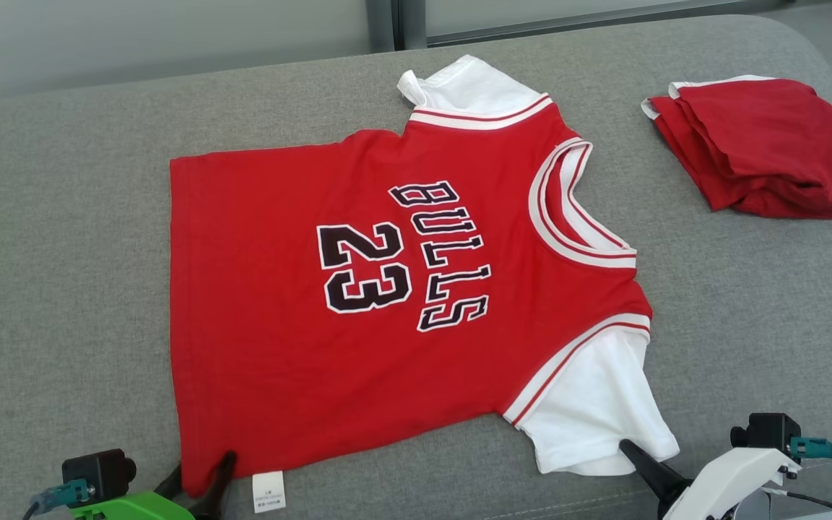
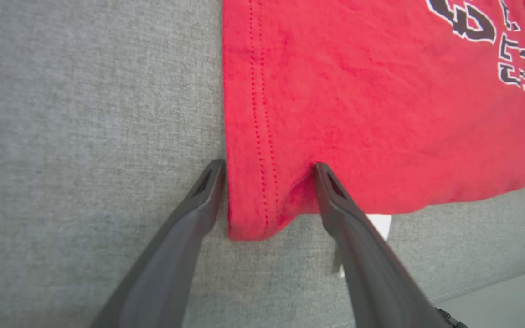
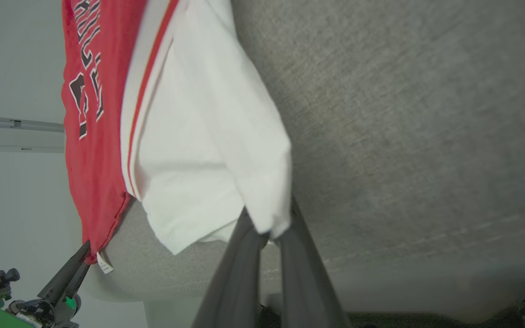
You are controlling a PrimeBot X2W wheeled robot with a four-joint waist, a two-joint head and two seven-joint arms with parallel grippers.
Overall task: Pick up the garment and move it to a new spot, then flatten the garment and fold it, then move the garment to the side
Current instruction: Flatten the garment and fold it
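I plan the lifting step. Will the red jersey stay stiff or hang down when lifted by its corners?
Probably floppy: the jersey lies flat as thin cloth, so it should sag and feel light. The sleeve, pinched by the right hand, may slip out.

Jersey (image 1: 264,339) left of folded cloth (image 1: 770,144)

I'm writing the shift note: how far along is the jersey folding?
Not folded yet: the jersey lies flat, print up, on the grey cushion. In hand: the right end effector is shut on a corner of the white sleeve; the left end effector stands open astride the hem corner, not yet gripping. Left: the fold itself, then moving it aside, perhaps near the folded red garment.
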